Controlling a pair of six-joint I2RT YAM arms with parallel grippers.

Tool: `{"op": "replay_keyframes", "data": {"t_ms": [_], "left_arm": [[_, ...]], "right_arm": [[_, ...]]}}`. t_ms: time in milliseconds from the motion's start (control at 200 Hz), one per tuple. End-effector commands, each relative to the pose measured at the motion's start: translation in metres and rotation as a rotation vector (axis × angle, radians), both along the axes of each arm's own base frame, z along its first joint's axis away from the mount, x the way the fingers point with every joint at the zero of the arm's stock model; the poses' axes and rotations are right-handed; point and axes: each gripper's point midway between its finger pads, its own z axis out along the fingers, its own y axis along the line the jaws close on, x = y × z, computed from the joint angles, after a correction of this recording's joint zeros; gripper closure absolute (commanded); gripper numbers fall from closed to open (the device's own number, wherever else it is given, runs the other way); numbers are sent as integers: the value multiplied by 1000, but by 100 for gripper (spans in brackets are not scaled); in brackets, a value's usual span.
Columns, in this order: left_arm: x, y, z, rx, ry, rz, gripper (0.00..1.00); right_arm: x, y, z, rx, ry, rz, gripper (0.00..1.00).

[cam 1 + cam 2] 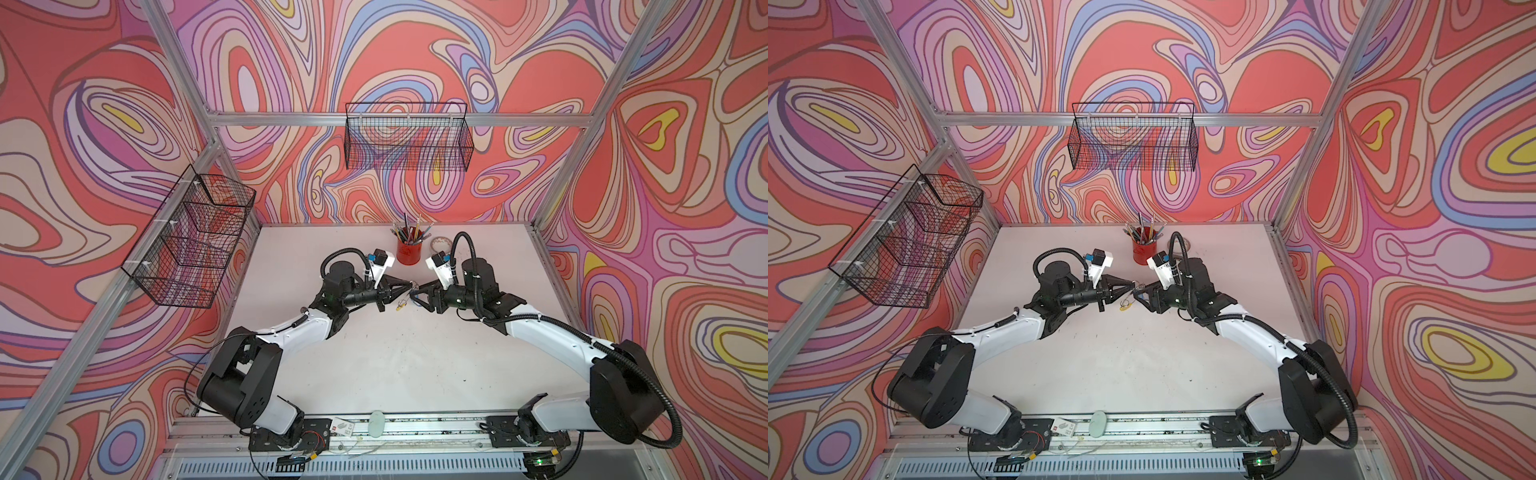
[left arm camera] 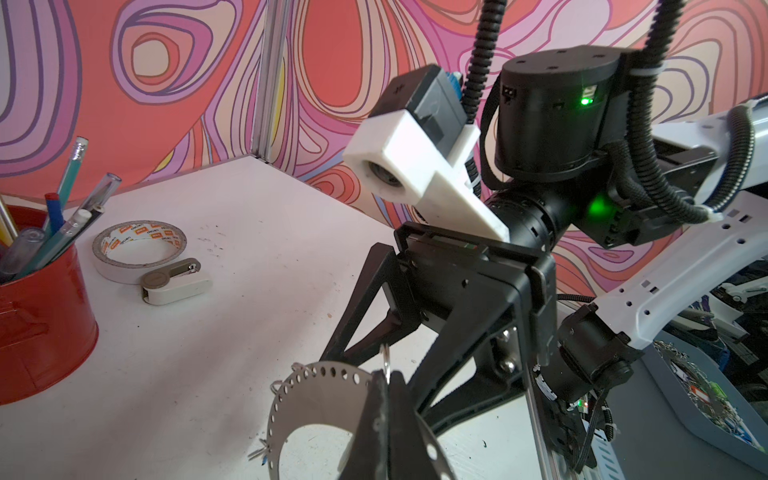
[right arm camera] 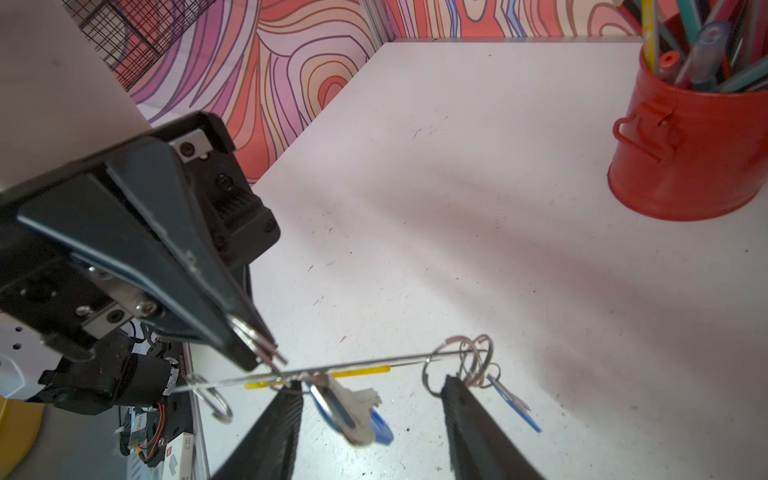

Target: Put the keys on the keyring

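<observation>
Surface: white worktop point(image 1: 395, 365), scuffed and speckled. It is boxed on three sides by walls of red, pink and lilac swirls on an aluminium frame point(image 1: 291, 119).

Room: a wire basket point(image 1: 409, 137) hangs on the wall at 12 o'clock. A partitioned basket point(image 1: 191, 237) hangs on the wall at 9 o'clock.

Clutter keeps to the far edge. A red pen tin point(image 1: 409, 251) stands at 12 o'clock of the claws. A tape roll point(image 2: 139, 249) lies at 1 o'clock, partly behind the right arm. A small white-and-beige gadget point(image 2: 174, 282) lies just beside the roll.

Left claw point(image 2: 384, 376): clenched on the rim of the keyring point(image 2: 316, 386), holding the hoop off the worktop, a little toward 12 o'clock of centre.

Right claw point(image 3: 370, 384): comes in from 3 o'clock with jaws parted, straddling the hoop's edge. It pinches nothing I can make out.

The keys point(image 3: 332, 409) dangle from the hoop by split rings point(image 3: 469, 361). One hangs with its blue tag between the right jaws. The second key point(image 3: 513, 400) hangs just outside them.

Open room: the 6 o'clock half between the arms lies bare down to the front rail point(image 1: 436, 422). The 9 o'clock strip is bare to its edge. The 3 o'clock strip is narrower, past the right elbow.
</observation>
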Motion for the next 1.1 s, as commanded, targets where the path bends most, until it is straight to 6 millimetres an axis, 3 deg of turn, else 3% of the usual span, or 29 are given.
{"op": "replay_keyframes", "data": {"t_ms": [0, 265, 501, 866, 1092], "left_arm": [[-1, 0, 2, -19, -20, -17, 100], [0, 1, 0, -8, -20, -7, 100], [2, 3, 0, 7, -27, 6, 100], [1, 7, 4, 5, -33, -12, 100], [-2, 5, 0, 33, -18, -42, 100]], "right_arm": [[3, 9, 13, 28, -39, 26, 48], [-1, 8, 12, 30, -39, 38, 80], [-6, 4, 10, 24, -32, 34, 100], [-1, -15, 9, -76, -67, -58, 100], [3, -14, 18, -94, -91, -51, 100]]}}
